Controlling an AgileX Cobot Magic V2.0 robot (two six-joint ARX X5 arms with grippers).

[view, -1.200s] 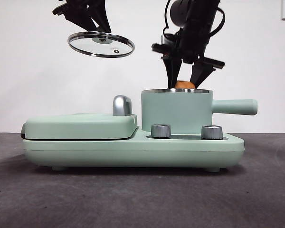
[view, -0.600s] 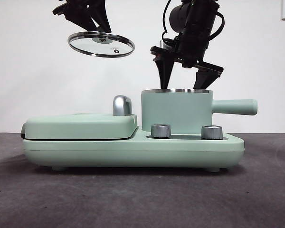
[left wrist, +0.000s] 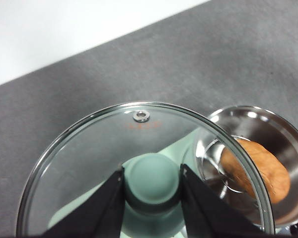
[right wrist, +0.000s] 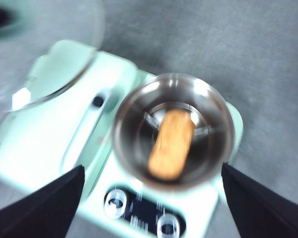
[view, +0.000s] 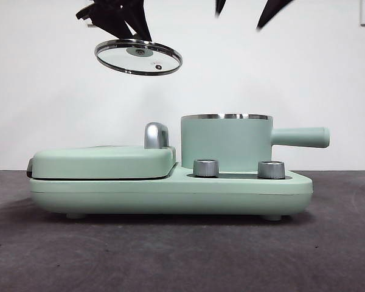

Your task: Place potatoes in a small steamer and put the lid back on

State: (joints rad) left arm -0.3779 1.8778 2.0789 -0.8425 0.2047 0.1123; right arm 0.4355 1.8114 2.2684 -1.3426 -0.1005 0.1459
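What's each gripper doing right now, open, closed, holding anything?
Left gripper: shut on the lid by its knob, held in the air.
Right gripper: open, empty, high above the small steamer, where the potato lies.

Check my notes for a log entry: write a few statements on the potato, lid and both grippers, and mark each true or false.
1. The potato lies inside the small steamer. True.
2. The lid sits on the steamer. False: the left gripper holds it in the air, above the griddle side.
3. The left gripper's jaws clamp the lid's knob. True.
4. The right gripper holds the potato. False: it is open and empty, high above the steamer.
5. The steamer lies tipped over. False: it stands upright on the base.
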